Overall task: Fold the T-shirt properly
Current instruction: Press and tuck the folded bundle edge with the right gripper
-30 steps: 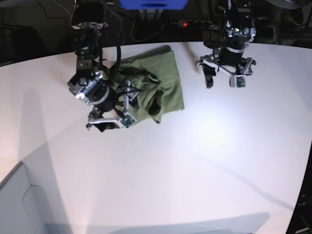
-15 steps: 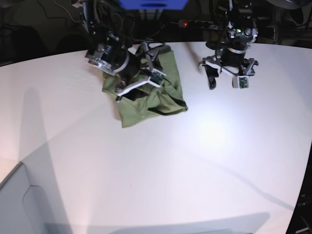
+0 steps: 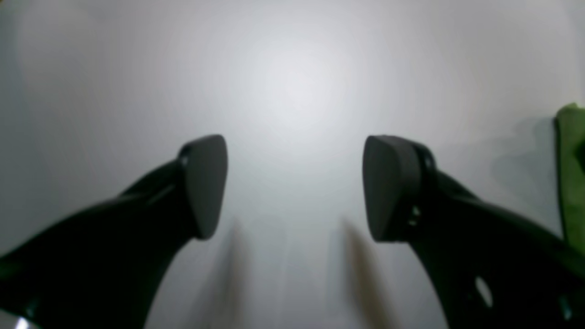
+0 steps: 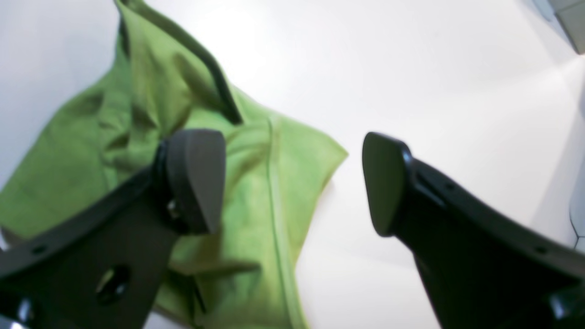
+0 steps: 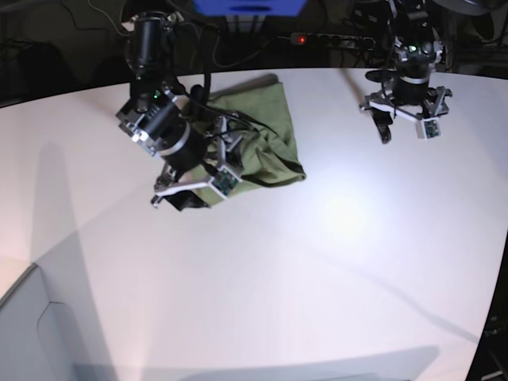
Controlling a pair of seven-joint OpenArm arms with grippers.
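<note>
T-shirt (image 5: 266, 135): one item, plain olive-green cloth, no print visible. It lies bunched and partly folded on the far-left part of the white table (image 5: 333, 262), just below the table's back edge. The surface is soft and creased, with several overlapping layers and dark shadowed folds; one flat panel runs along the far side, and a rumpled heap sits at the near side. In the right wrist view the fabric (image 4: 114, 151) reads brighter green, with a stitched hem line running down it and a dark-edged fold rising toward the top of the picture.

Right gripper (image 5: 194, 186): over the near-left corner of the shirt, jaws spread wide. In the right wrist view one finger (image 4: 196, 178) stands in front of the cloth and the other in front of bare table; nothing is clamped between them.

Left gripper (image 5: 405, 127): well apart from the shirt, above bare table at the far right. Jaws spread wide and empty; in the left wrist view (image 3: 295, 187) only white table shows between the pads, and a green sliver of shirt (image 3: 571, 173) sits at the right edge.
</note>
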